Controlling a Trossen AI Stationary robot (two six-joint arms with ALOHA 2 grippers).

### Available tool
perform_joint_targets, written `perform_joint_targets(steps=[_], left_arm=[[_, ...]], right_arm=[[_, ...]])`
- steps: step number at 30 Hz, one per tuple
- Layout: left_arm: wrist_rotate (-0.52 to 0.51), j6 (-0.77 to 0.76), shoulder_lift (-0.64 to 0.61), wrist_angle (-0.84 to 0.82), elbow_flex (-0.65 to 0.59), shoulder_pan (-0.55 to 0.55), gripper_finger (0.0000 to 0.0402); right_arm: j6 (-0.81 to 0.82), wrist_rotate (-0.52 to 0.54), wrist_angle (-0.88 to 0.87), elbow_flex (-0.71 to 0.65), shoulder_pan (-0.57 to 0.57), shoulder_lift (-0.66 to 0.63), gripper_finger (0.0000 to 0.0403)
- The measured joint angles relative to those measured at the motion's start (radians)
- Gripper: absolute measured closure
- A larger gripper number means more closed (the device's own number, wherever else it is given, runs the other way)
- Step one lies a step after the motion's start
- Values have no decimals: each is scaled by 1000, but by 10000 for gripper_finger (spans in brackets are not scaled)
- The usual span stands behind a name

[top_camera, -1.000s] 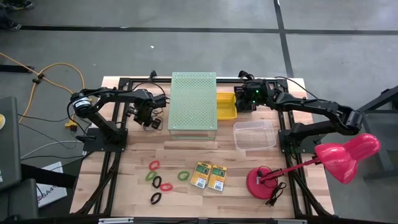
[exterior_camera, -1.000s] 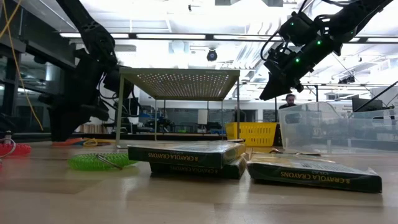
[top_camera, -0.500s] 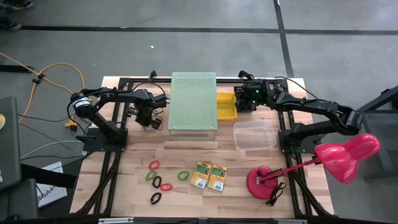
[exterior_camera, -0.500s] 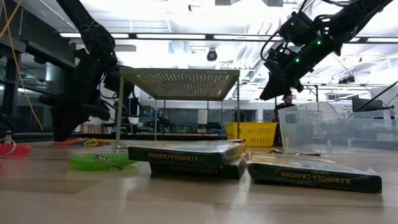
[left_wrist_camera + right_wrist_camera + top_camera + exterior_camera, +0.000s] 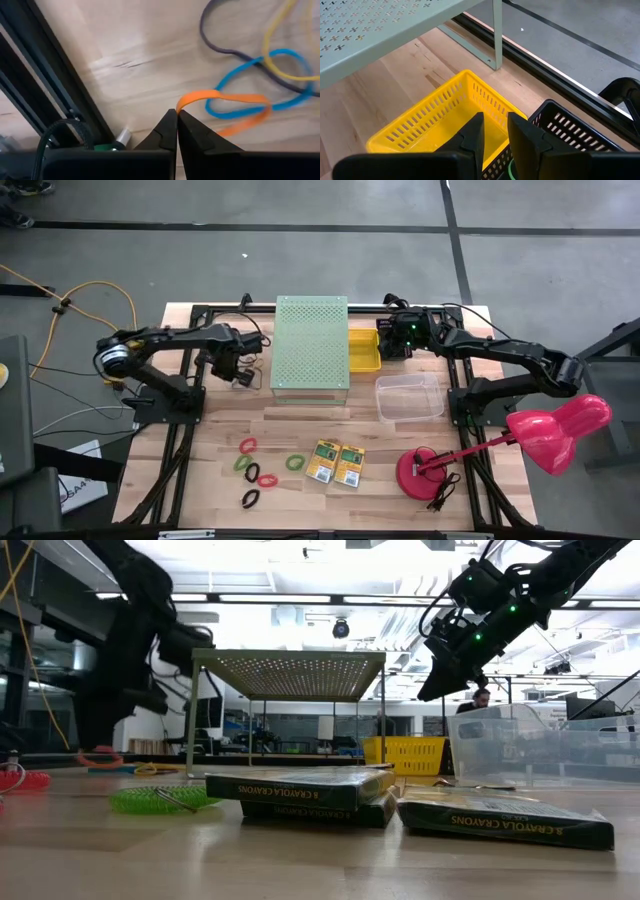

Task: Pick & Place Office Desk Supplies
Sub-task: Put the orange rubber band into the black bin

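Left wrist view: left gripper [image 5: 177, 116] pinched tight on an orange band [image 5: 225, 100] above the tabletop. Right gripper [image 5: 495, 125] parted narrowly, empty, over the yellow basket [image 5: 430, 125].

Overall light: bright and even in the high view, from above; shadows on the table [image 5: 300, 430] are soft and short.
Ceiling lights: long strips [image 5: 290, 598] glare white across the top of the low view and wash out the upper background.
Backlight: the arms in the low view read as dark silhouettes.
Focus, low view: crayon boxes [image 5: 300, 788] sharp; wood at the bottom edge soft.
Motion blur: bands [image 5: 240, 100] in the left wrist view are smeared.
Right wrist view: crisp, evenly lit.
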Motion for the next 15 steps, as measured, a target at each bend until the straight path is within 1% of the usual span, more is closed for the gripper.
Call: perform_joint_targets(steps=[3, 7, 11, 15], left_arm=[[-2, -3, -77, -2, 0, 0, 401], [-41, -8, -186, -1, 1, 0, 401], [-101, -10, -293, 5, 2, 0, 401], [-192, -10, -394, 37, 2, -3, 401]], right_arm=[[0, 0, 0, 0, 0, 0, 328], [0, 0, 0, 0, 0, 0, 328], [0, 0, 0, 0, 0, 0, 328], [0, 0, 0, 0, 0, 0, 328]])
